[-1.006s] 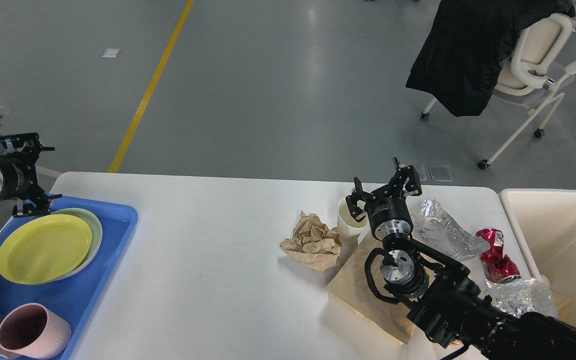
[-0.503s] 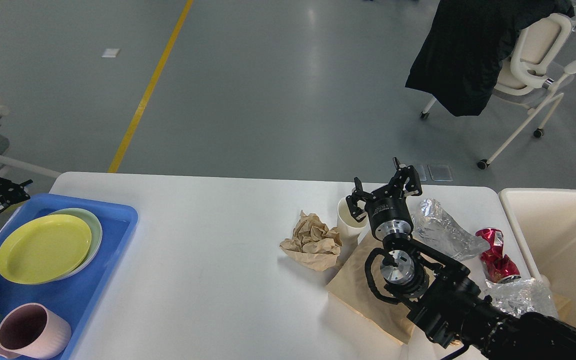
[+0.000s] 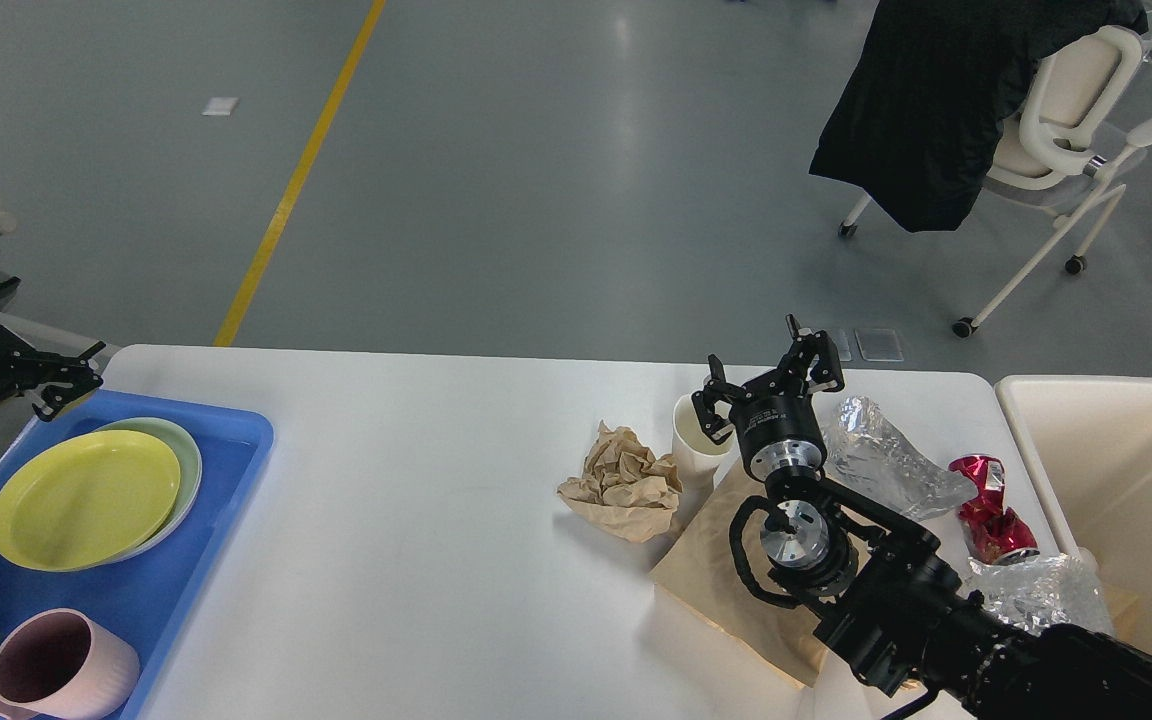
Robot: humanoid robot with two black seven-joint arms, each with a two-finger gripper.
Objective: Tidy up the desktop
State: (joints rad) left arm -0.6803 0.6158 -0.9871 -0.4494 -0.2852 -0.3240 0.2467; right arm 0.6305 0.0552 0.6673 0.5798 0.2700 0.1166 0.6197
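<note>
Your right gripper [image 3: 768, 380], jaws spread, hovers over the paper cup [image 3: 698, 442] on the table [image 3: 416, 520]. It's light and crushable; pinch its rim gently. The left gripper [image 3: 31, 370] looks spread too.

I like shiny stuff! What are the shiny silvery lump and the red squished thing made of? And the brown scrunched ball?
The silvery lump looks like thin clear plastic film: it is creased and see-through. The red squished thing seems to be a crushed metal drink can, glossy with sharp dents. The brown ball looks like crumpled kraft paper, dull and softly wrinkled.
</note>
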